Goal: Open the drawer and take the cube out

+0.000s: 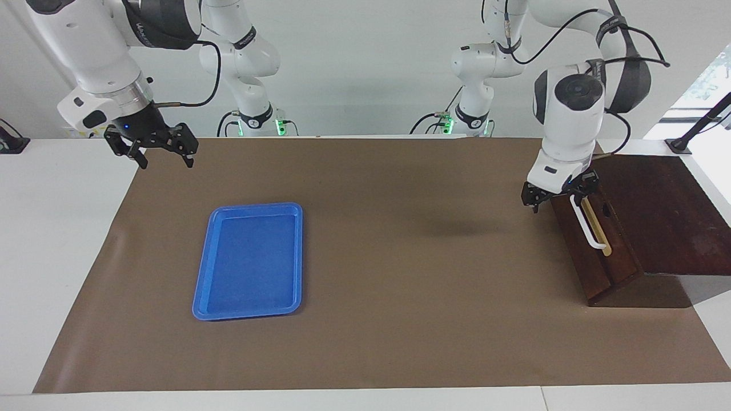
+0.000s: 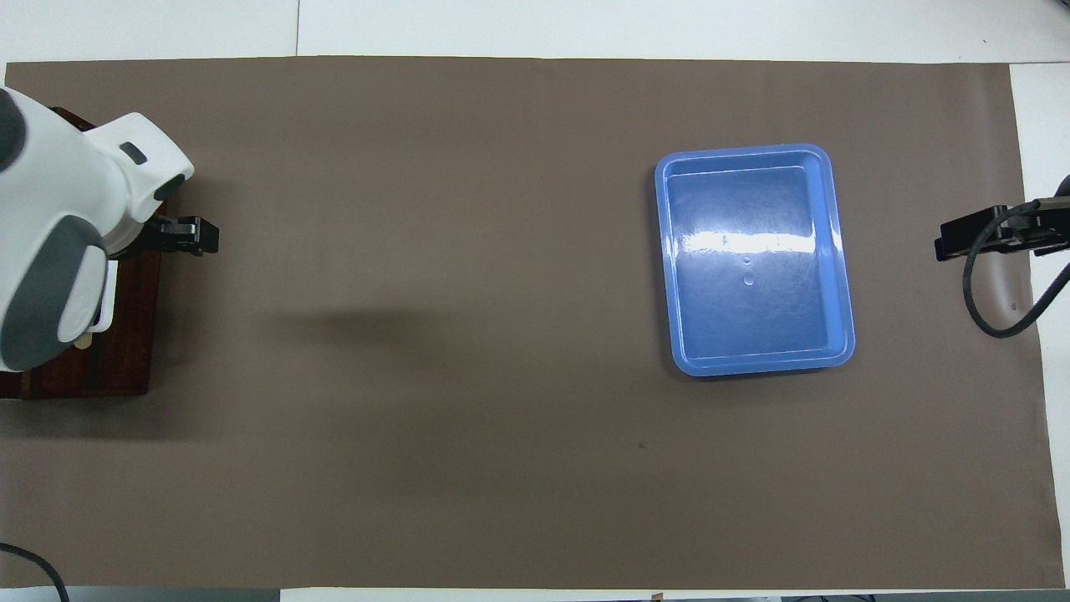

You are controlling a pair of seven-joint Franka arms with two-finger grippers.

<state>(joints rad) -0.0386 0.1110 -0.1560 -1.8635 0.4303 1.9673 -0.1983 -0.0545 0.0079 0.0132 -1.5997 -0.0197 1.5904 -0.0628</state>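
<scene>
The dark brown drawer (image 1: 597, 260) stands closed at the left arm's end of the table, with its white bar handle (image 1: 588, 228) across the front. My left gripper (image 1: 558, 197) is open, above and in front of the handle's end nearer the robots, not yet around the bar. From above, the left arm's white wrist covers most of the drawer (image 2: 125, 351), and one dark finger (image 2: 188, 237) pokes out in front of it. My right gripper (image 1: 151, 149) hangs open over the mat's edge at the right arm's end, waiting. The cube is hidden.
An empty blue tray (image 1: 251, 262) lies on the brown mat (image 1: 400, 285) toward the right arm's end, and it also shows from above as the same blue tray (image 2: 756, 259). White table borders the mat on all sides.
</scene>
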